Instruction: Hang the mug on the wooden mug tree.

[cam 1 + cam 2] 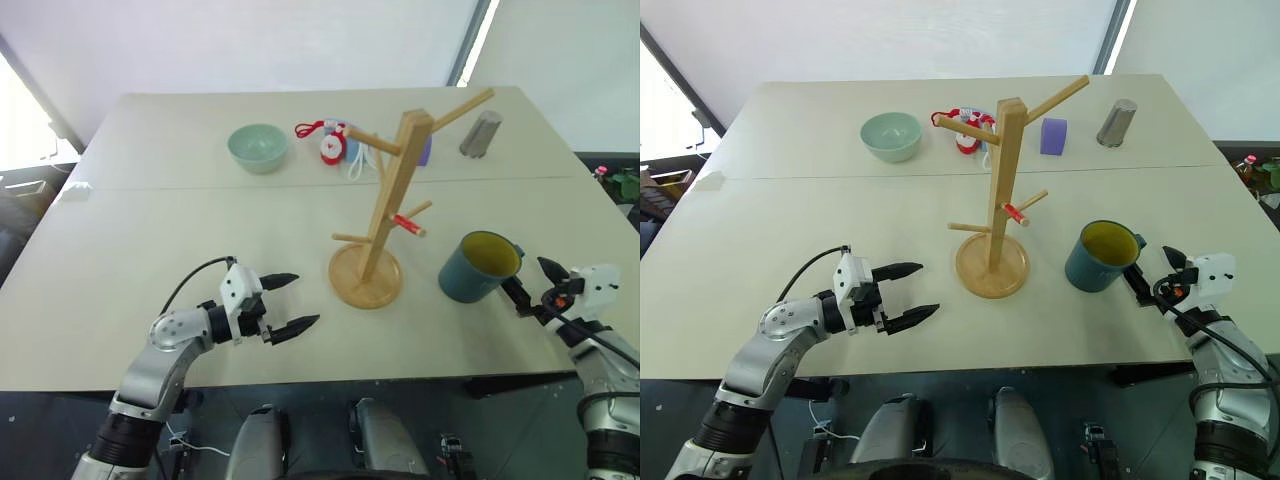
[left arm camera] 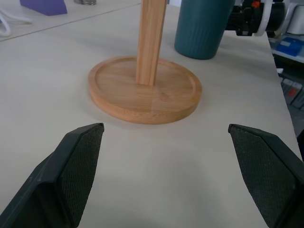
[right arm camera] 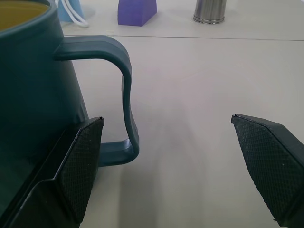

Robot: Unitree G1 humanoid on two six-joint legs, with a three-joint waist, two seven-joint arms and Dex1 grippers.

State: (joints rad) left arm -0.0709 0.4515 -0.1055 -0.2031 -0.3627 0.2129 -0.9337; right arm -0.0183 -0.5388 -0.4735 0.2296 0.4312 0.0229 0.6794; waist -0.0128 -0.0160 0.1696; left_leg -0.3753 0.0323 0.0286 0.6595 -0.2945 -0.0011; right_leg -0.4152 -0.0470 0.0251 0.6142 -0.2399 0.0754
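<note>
Mug: stood upright on the table, at about 3 o'clock from the wooden mug tree and near its base without touching it; the yellow-green inside is seen from above, and the loop handle is turned toward the right gripper.

Mug tree: stood upright on its round disc base near the table's middle; angled pegs are carried on the square post, one of them red-tipped and pointed toward the mug; nothing is hung on it.

Right gripper: held wide apart, level, at 3 o'clock of the mug; in the right wrist view one finger is seen just beside the mug's wall by the lower end of the handle, the other well clear on bare table; nothing is clasped.

Left gripper: spread wide, empty, held low over the table at about 8 o'clock from the tree base and pointed toward it.

Far side of table: a pale green bowl is placed at 11 o'clock of the tree, a red-and-white object beside it, a purple block behind the tree, and a grey ribbed tumbler at 1 o'clock.
</note>
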